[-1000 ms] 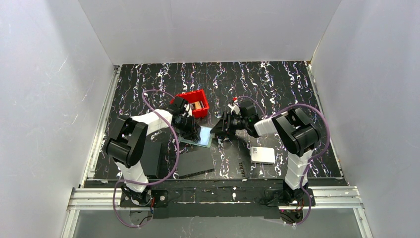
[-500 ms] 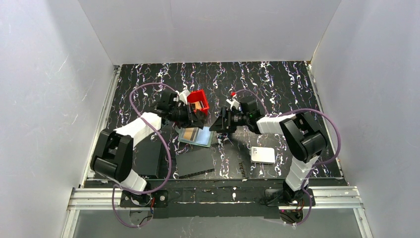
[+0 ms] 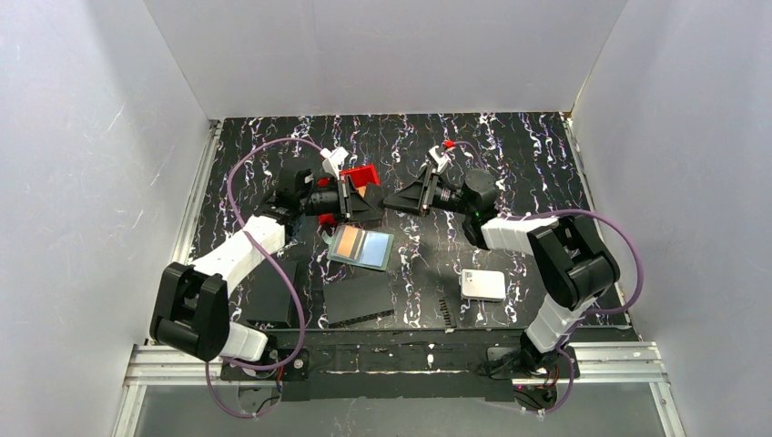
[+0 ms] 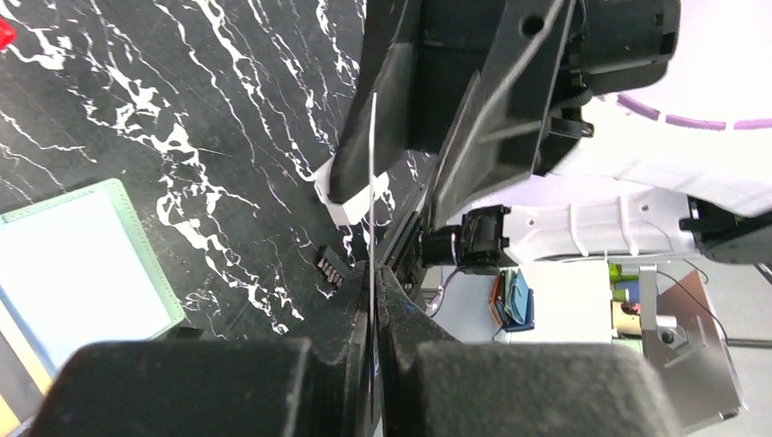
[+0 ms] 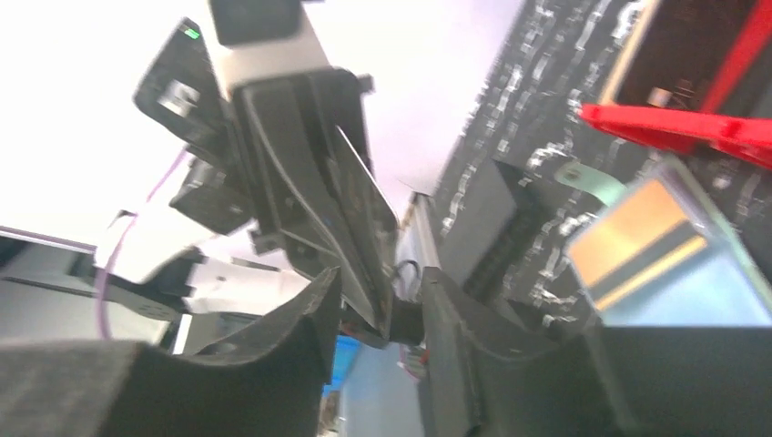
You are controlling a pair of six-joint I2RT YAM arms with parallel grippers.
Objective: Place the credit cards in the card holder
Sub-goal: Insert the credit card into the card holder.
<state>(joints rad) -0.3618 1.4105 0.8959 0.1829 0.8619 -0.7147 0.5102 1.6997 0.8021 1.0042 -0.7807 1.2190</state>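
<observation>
top external: the left claw (image 3: 362, 202) and right claw (image 3: 391, 199) meet tip to tip above the worktop (image 3: 519, 155). the card holder (image 3: 361, 246) lies open on it just below and nearer than both, with an orange card (image 3: 351, 238) showing inside. what sits between the tips is too small to tell here, and so is how far either claw is open.

left wrist: this claw is clamped on a credit card (image 4: 371, 182) seen edge-on, a thin pale line running straight ahead into the other claw, whose jaws stand either side of it. only a corner of the card holder shows, down to the left. as i judge it, if this claw lets go before the other pinches, the card drops and may land off the holder.

right wrist: the jaws stand apart with the card's near end between them, closer to one jaw. blur makes contact hard to make out. closing off-centre could bend or twist the card. the red bin (image 5: 701, 123) is cut off, up to the right.
</observation>
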